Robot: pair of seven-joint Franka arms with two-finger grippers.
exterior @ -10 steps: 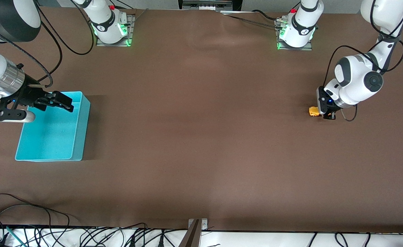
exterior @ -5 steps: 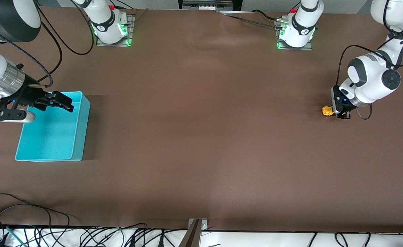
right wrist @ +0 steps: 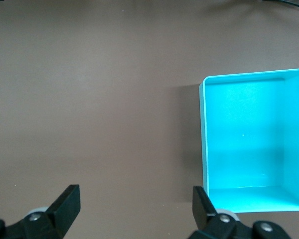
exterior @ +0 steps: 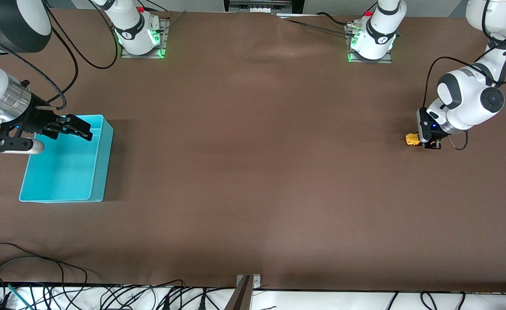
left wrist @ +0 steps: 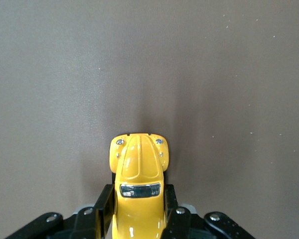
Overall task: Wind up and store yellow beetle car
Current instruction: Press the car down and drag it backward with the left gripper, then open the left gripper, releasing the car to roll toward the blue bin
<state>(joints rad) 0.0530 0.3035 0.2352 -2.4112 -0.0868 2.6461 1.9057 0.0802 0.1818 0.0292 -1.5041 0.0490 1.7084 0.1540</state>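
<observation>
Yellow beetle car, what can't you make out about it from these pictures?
- Rear of the yellow beetle car: left wrist view, cut off by the picture's edge and flanked by the left hand.
- Wheels: hidden under the body.
- Front view: the car is too small for detail, partly covered by the left hand.

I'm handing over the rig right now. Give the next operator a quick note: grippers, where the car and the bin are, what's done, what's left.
Left gripper: shut on the yellow toy car, low at the table near the left arm's end.
Right gripper: open, holding nothing, waiting over the edge of the turquoise bin at the right arm's end.
Done: the car is gripped, its nose sticking out past the fingers.
Cannot tell from the views whether it has been wound.
Left: wind it if it is not wound, then get it into the bin, which has nothing in it yet.
</observation>
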